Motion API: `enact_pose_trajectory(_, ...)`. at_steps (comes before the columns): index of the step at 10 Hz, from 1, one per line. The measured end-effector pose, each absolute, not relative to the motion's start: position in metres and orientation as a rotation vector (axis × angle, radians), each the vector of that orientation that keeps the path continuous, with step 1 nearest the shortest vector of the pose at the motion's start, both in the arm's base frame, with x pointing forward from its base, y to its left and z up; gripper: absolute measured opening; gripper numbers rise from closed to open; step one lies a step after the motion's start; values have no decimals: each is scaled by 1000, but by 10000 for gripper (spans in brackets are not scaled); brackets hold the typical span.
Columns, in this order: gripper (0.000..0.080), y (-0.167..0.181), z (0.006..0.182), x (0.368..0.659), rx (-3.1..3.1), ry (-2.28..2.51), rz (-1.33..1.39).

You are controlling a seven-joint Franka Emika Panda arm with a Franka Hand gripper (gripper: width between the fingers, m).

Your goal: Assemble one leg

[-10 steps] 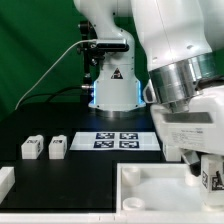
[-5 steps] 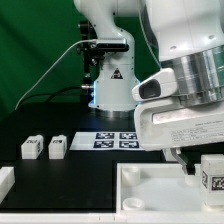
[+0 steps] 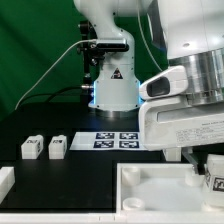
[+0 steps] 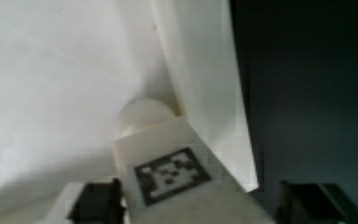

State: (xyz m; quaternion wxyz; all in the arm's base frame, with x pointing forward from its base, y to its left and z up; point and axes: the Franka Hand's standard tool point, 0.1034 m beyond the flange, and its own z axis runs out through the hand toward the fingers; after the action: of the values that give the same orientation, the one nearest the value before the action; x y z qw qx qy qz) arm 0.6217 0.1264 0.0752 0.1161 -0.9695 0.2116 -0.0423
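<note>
Above the dark surface (image 3: 85, 172) and the large white tray-like piece (image 3: 150, 182), close by its wall. Closing, with the fingers (image 4: 98, 200), around the leg (image 4: 165, 165). Standing, seemingly, in a socket.

- Leg (image 3: 214, 183): cropped at the exterior view's right edge (tag only partly legible).
- Fingers (image 4: 98, 200): mostly out of frame in the blurred wrist view.
- Tray (image 3: 150, 170): near side cropped.
</note>
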Motion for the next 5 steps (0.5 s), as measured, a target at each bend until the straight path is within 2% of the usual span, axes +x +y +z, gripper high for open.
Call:
enact_pose_trajectory(1, 332, 126, 76, 622, -2811, 718, -113)
enact_pose_trajectory(5, 327, 121, 78, 627, -2316, 1597, 31)
